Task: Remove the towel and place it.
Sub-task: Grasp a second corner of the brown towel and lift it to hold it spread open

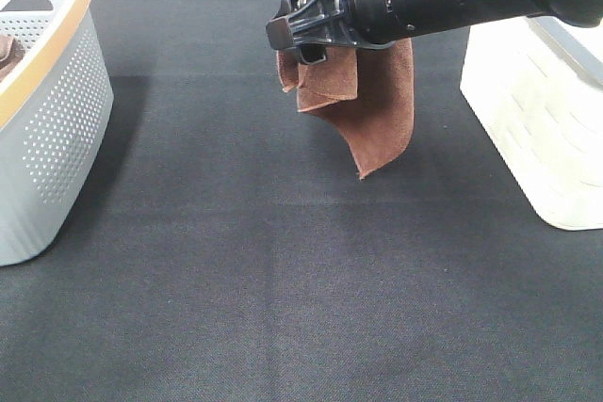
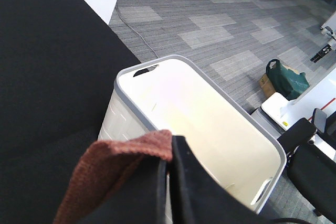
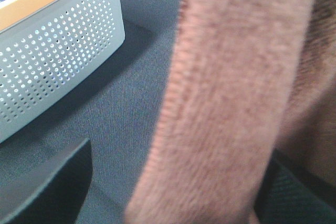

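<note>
The rust-brown towel [image 1: 363,91] hangs in the air over the far middle of the black table, its top running out of the exterior view. My left gripper [image 2: 169,148] is out of the exterior view. In the left wrist view its black fingers are shut on a fold of the towel [image 2: 121,156]. My right gripper [image 1: 297,40] reaches in from the right at the towel's upper part. In the right wrist view its fingers [image 3: 52,192] stand wide apart with the towel [image 3: 231,93] hanging between them.
A grey perforated basket [image 1: 47,138] with an orange rim stands at the left and holds a darker brown cloth [image 1: 8,52]. It also shows in the right wrist view [image 3: 52,66]. A white basket [image 1: 537,120] stands at the right; its inside [image 2: 210,124] looks bare.
</note>
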`<move>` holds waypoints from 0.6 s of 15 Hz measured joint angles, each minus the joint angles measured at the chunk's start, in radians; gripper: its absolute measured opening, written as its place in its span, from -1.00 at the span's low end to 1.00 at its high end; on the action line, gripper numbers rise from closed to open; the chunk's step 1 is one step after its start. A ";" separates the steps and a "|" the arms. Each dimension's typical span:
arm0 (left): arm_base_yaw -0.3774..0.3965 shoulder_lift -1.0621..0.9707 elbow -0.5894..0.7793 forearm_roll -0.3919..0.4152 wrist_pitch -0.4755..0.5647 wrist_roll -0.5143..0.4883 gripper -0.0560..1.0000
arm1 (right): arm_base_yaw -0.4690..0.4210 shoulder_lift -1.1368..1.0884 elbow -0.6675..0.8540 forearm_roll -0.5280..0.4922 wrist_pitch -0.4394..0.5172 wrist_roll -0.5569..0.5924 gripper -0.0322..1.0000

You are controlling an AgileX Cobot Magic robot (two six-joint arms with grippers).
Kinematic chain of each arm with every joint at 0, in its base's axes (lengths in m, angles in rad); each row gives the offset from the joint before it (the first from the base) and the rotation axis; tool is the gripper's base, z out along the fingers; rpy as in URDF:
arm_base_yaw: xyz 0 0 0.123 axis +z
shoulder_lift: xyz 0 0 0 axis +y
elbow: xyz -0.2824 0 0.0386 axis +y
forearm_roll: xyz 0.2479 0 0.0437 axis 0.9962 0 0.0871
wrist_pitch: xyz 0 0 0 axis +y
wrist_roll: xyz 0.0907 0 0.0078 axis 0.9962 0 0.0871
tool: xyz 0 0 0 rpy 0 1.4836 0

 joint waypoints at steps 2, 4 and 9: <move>0.000 0.000 0.000 0.000 0.001 0.002 -0.89 | 0.000 0.000 0.000 0.000 -0.001 0.000 0.22; 0.000 0.000 0.000 0.000 0.001 0.006 -0.89 | 0.000 0.000 0.000 0.000 -0.001 0.000 0.04; 0.000 0.000 0.000 0.029 0.003 0.015 -0.89 | 0.000 0.000 0.000 -0.001 0.026 0.000 -0.16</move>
